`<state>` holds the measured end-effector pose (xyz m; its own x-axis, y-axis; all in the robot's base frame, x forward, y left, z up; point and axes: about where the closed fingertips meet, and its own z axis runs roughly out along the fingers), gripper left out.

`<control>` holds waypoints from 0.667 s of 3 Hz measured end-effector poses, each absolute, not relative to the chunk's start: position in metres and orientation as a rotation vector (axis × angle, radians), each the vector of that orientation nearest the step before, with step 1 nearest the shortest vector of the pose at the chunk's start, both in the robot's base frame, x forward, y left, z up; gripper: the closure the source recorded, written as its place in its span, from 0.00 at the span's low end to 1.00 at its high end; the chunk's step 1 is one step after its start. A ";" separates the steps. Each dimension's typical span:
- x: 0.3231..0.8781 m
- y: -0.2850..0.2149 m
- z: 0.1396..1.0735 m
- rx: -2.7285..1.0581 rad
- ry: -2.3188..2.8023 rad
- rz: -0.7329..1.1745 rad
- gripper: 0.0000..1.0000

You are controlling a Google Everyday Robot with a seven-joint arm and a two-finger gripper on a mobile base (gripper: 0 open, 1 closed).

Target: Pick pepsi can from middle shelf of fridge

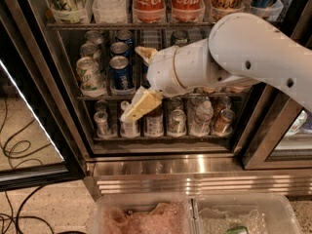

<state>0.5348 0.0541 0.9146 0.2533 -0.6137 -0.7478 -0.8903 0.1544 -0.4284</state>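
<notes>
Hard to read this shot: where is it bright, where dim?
Camera view: glare streaks the fridge's ribbed stainless-steel base; a bright strip edges the glass door; the dark blue pepsi can sits in shade; the cream two-finger gripper, open beside it at the middle shelf, is well lit.

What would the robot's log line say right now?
gripper: open, at middle shelf | pepsi can: standing, ungrasped | fridge: open
</notes>
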 end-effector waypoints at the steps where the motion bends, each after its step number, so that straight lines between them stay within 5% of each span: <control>1: 0.547 0.058 0.915 -1.578 1.517 0.309 0.00; 2: 0.548 0.062 0.907 -1.588 1.560 0.313 0.00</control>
